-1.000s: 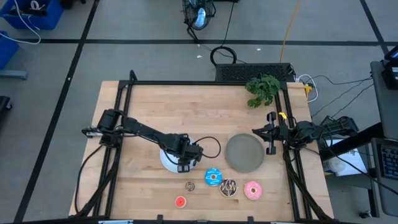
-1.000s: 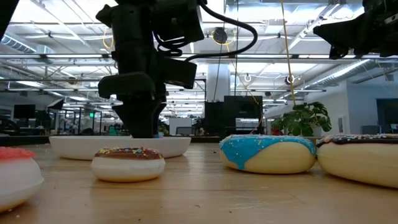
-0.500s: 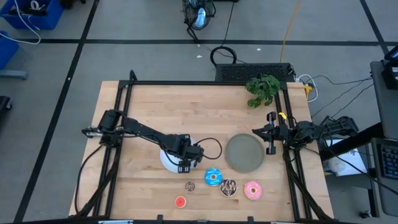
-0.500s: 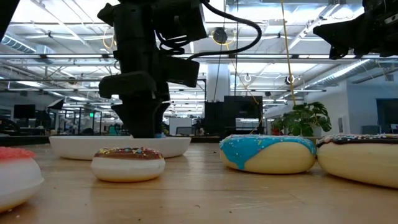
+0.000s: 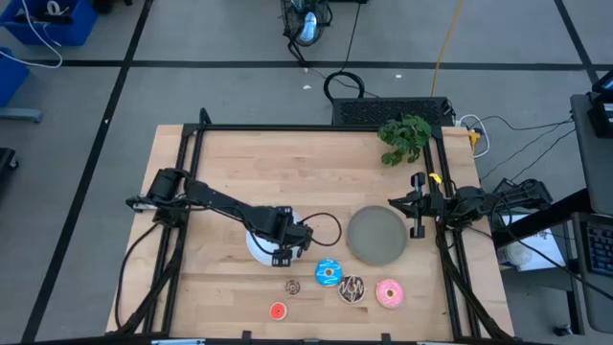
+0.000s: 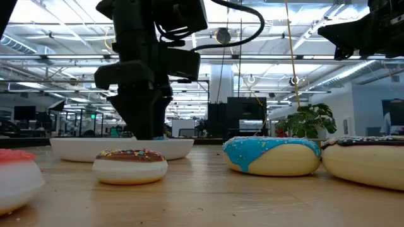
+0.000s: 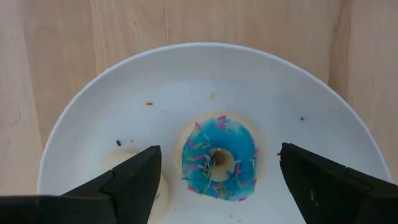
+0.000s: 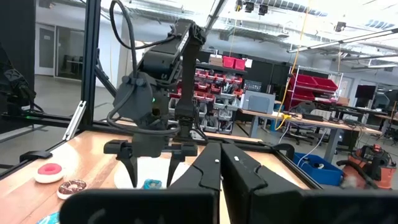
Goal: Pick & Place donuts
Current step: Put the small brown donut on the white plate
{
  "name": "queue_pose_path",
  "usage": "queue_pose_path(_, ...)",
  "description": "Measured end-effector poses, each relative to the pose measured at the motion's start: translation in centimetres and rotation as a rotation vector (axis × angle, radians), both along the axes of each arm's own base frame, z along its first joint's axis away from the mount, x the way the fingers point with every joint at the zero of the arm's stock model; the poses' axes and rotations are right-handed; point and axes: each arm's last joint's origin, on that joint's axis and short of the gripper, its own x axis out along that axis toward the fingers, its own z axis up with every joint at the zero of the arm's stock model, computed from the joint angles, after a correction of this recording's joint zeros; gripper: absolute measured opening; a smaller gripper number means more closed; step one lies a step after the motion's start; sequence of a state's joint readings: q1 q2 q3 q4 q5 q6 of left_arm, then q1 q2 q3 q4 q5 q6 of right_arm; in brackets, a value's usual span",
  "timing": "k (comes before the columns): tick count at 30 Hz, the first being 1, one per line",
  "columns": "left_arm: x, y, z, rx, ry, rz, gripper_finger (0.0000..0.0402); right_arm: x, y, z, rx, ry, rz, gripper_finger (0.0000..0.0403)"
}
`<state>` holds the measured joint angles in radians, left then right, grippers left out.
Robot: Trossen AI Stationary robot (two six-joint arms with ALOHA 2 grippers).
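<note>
My left gripper (image 5: 284, 251) hangs open over the white plate (image 5: 257, 245), fingers pointing down. In the left wrist view its fingers (image 7: 134, 180) stand wide on either side of a small blue sprinkled donut (image 7: 217, 158) that lies flat on the white plate (image 7: 155, 81). A pale small donut (image 7: 118, 163) lies beside it, half hidden by one finger. The large blue (image 5: 329, 273), chocolate (image 5: 351, 288) and pink (image 5: 389, 293) donuts and the small brown (image 5: 292, 287) and red (image 5: 278, 310) ones lie on the table near its near edge. My right gripper (image 5: 417, 206) waits shut at the right edge.
An empty grey plate (image 5: 375, 235) sits right of the white plate. A green plant (image 5: 404, 136) stands at the far right corner. A black frame (image 5: 287, 127) rims the table. In the low view the small brown donut (image 6: 129, 165) and large blue donut (image 6: 271, 154) lie before the white plate (image 6: 120, 148).
My left gripper has risen slightly over the white plate. The donuts and plates have stayed where they were.
</note>
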<state>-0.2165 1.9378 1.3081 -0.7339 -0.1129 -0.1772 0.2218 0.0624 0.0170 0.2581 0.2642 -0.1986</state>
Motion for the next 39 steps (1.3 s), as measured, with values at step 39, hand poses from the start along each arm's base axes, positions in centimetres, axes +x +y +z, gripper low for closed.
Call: queue_pose_path(39, 1.2, -0.1, 3.9, 0.035, -0.035, 0.018, 0.0326, 0.0, 0.0, 0.0, -0.001, 0.001, 0.0, 0.0)
